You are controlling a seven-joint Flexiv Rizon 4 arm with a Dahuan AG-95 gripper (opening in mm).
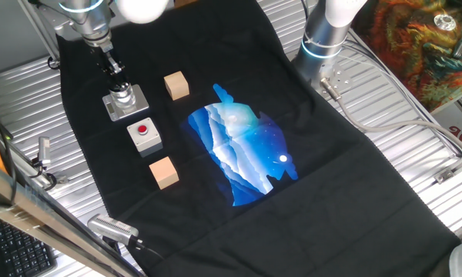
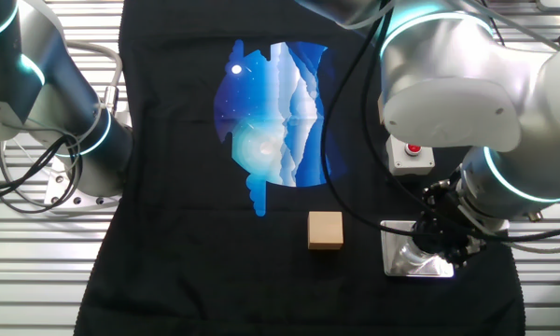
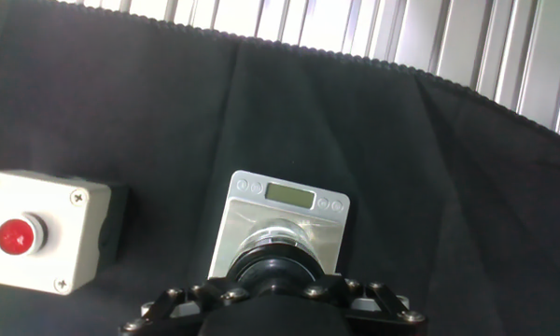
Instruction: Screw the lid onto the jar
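The jar point(image 3: 276, 239) is a small pale cylinder standing upright on a grey square digital scale point(image 3: 285, 207) on the black cloth. In the hand view the black round lid point(image 3: 278, 267) sits right on top of the jar, and my gripper point(image 3: 278, 291) is shut round it from above. One fixed view shows the gripper point(image 1: 117, 78) pointing straight down onto the jar point(image 1: 123, 96) at the cloth's far left. In the other fixed view the fingers point(image 2: 441, 235) cover the jar's top, with the scale showing beneath. The lid is hidden in both fixed views.
A grey box with a red button point(image 1: 144, 135) point(image 3: 37, 233) stands right beside the scale. Two wooden cubes point(image 1: 176, 85) point(image 1: 163, 171) lie nearby on the cloth with a blue print point(image 1: 242, 146). A second arm's base point(image 1: 323, 38) stands at the table's far side.
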